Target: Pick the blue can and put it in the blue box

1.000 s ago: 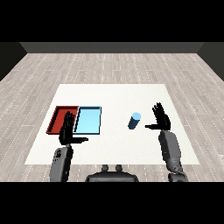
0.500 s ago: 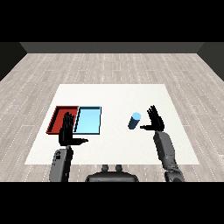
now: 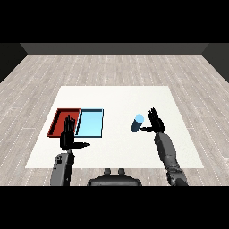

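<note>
The right hand [image 3: 154, 123], fingers spread wide beside the small light-blue cylindrical can [image 3: 137, 124], could topple it when closing.

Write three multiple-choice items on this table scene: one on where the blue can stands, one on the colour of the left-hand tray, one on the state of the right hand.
1. Where is the blue can?
A. in the red tray
B. on the table, right of both trays
C. in the light blue tray

2. Which tray lies further left in the view?
A. the red tray
B. the light blue tray
C. a green tray

3. What is the right hand doing?
A. curled round the can
B. open, beside the can
C. resting inside a tray

Answers: 1 B, the can stands on bare white table; 2 A, red sits left of light blue; 3 B, its fingers are spread and nothing is held.
</note>
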You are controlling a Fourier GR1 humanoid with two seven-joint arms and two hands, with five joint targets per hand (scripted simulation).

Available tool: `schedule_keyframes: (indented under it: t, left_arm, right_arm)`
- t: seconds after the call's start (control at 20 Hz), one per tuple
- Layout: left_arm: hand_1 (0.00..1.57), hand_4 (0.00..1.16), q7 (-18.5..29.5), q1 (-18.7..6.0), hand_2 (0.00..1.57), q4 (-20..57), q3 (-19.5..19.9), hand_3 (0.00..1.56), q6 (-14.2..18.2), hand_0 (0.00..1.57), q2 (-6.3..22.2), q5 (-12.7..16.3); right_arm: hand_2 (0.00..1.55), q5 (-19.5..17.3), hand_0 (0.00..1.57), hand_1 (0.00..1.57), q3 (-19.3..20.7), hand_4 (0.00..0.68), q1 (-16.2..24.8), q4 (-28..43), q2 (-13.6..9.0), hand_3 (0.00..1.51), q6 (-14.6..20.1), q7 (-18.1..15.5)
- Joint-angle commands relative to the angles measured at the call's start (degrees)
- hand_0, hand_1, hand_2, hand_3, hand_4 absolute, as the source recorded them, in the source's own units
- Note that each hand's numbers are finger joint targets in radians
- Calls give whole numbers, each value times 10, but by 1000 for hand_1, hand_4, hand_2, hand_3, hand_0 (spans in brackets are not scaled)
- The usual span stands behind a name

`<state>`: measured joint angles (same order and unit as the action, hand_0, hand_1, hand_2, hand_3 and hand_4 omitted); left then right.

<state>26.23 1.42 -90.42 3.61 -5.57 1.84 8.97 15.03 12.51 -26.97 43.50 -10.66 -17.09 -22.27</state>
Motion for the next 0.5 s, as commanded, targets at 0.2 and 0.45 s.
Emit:
schedule_keyframes:
  t: [0.2, 0.45]
  left_arm:
    - [0, 0, 21, -49, 0, 63, -1, 0, 16, 0, -13, -17]
    - [0, 0, -10, 27, 0, -47, -5, 0, -4, 0, 2, 7]
  right_arm:
    - [0, 0, 0, 0, -15, 0, -4, 32, 36, 0, 49, 23]
    - [0, -24, 0, 0, -10, 0, -69, -115, 35, 0, 26, -55]
